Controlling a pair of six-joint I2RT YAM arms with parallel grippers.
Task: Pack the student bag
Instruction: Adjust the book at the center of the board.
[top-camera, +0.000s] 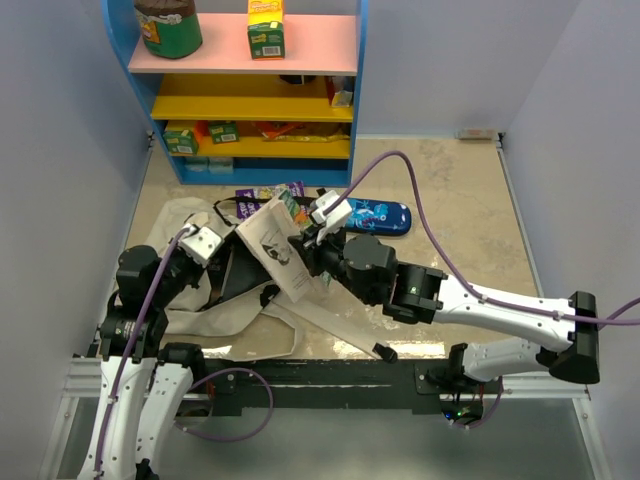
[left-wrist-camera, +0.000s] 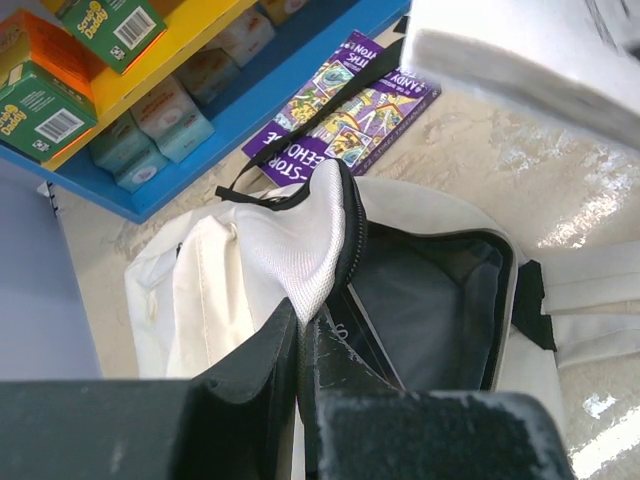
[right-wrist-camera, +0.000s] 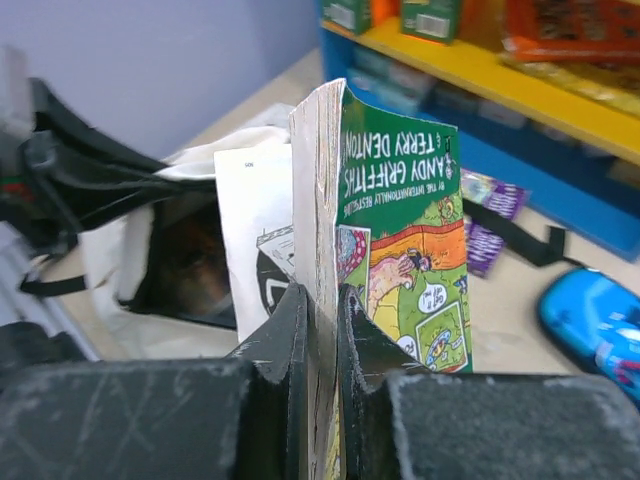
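The student bag (top-camera: 245, 325) lies slumped on the left-centre of the table (top-camera: 460, 200), just ahead of the arm bases. It is cream canvas, soft and creased, with a black zip round a mouth that gapes onto a dark lining. One webbing strap (top-camera: 335, 335) trails toward the near edge and ends in a black tip.

The left gripper (left-wrist-camera: 300, 335) is pinched tight on the zippered lip of the bag, holding that flap up so the mouth stands open. The right arm reaches in high from the right, and the right gripper (right-wrist-camera: 322, 305) is clamped on the bottom edge of a paperback (right-wrist-camera: 400, 220) with a green cover. The book stands upright, tipped a little, just beside the bag's opening — not inside it.

The tabletop is pale, marbled and glossy. A blue pencil case (top-camera: 375, 215) lies beyond the right wrist, and a purple book (left-wrist-camera: 345, 105) lies flat past the bag. Behind them stands a blue shelf unit (top-camera: 250, 165) with pink and yellow boards carrying boxes — plain lavender walls close in the sides.
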